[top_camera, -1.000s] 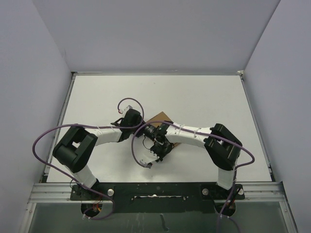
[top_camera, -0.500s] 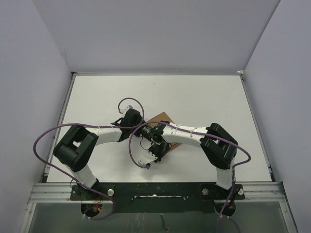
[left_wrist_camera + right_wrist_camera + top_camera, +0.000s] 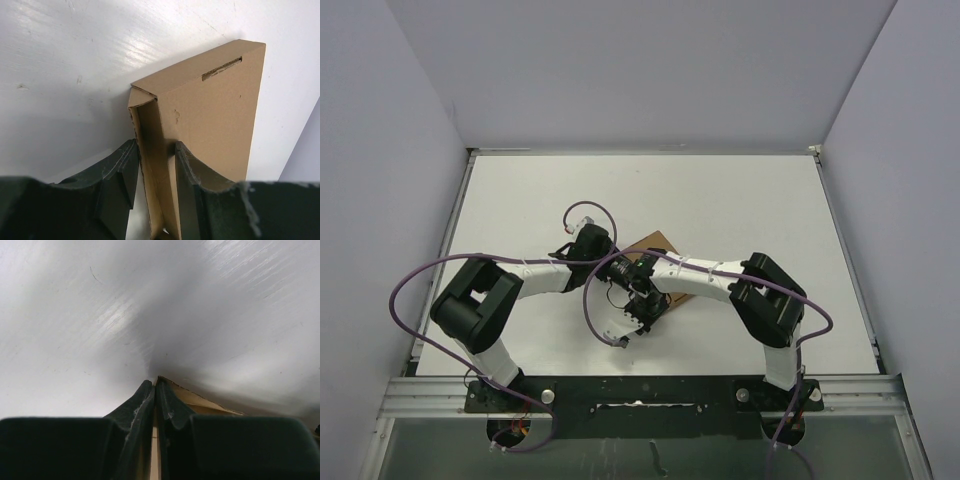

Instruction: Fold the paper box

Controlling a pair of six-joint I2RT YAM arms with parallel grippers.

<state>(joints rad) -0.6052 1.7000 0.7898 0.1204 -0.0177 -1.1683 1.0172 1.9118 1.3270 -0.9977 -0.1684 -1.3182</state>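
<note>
- The paper box (image 3: 210,120), plain brown cardboard, sits near the middle of the white worktop (image 3: 740,210), slightly closer to the near edge.
- From above, only one brown corner of it (image 3: 657,241) shows behind the two wrists and a small part beside the right one; the arms cover the rest.
- The left end effector (image 3: 156,160) pinches a narrow folded side wall of the box, with one dark finger (image 3: 120,170) on each side of the cardboard.
- The right end effector (image 3: 155,390) has its fingers pressed together, with a thin strip of brown cardboard showing between them. More of the box (image 3: 200,401) lies just behind and to the right.
- The left arm (image 3: 535,278) rises from the near left corner, with its elbow out towards the left edge and its forearm running in to the centre.
- The right arm (image 3: 705,282) mirrors it, with its elbow towards the right edge and its forearm reaching left to meet the box.
- In the left wrist view, the box's long axis runs straight away from the fingers, leaning slightly right.
- A short slot (image 3: 221,69) is cut near the far end of the box, and a folded corner (image 3: 142,97) shows at its left.
</note>
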